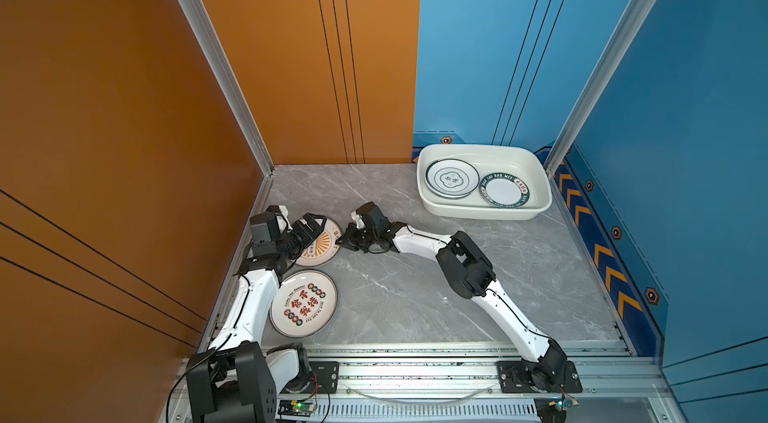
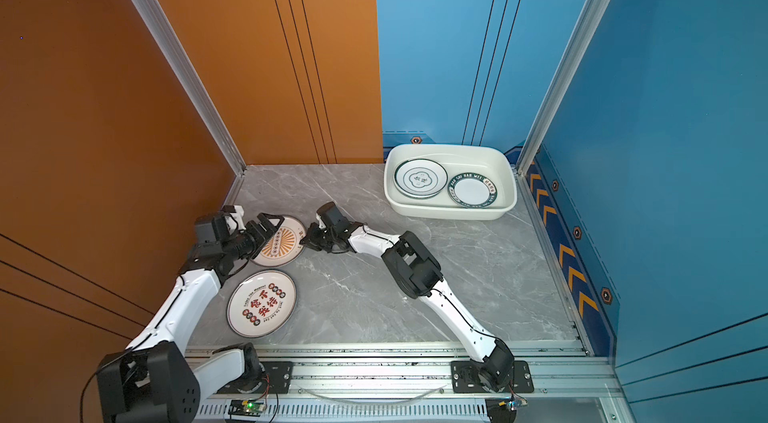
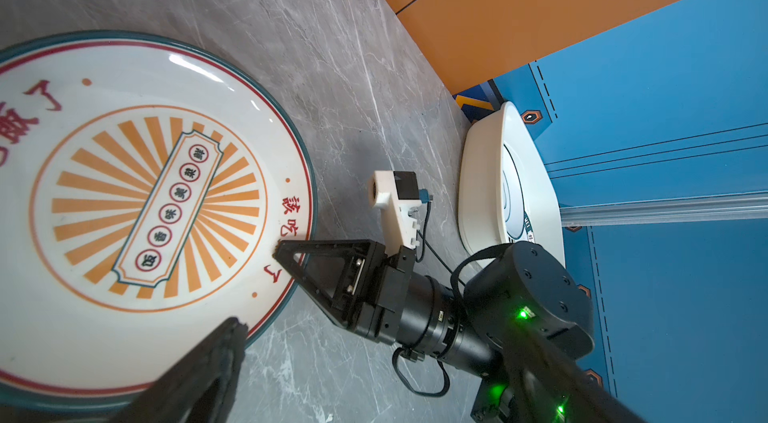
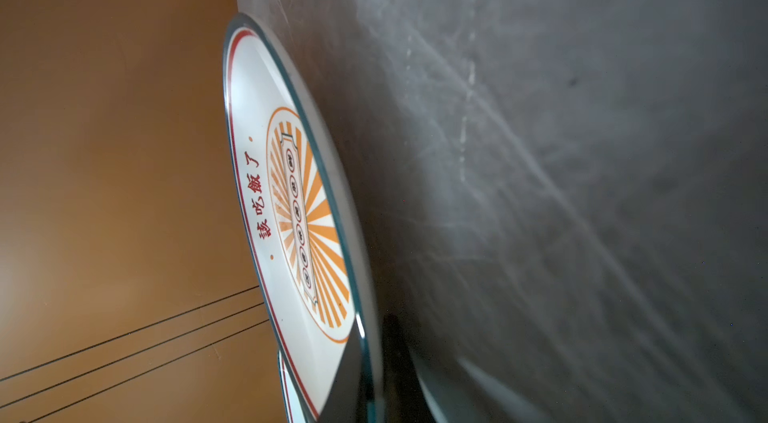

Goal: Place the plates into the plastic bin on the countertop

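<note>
Orange rays burst across the round cream sunburst plate [image 3: 158,200], with red characters and a red line inside its dark-green edge! The round cream plate with bold red characters [image 1: 303,303] adds red-and-black roundels, the round white quatrefoil plate [image 1: 452,178] thin green rings, the round white plate with a dark-green rim [image 1: 504,189] white lettering. White plastic rectangular bin [image 1: 482,213], grey marble-patterned countertop [image 1: 415,296] veined pale.

Left claw [image 1: 316,233] spread wide; right claw [image 1: 340,240] clamped.
</note>
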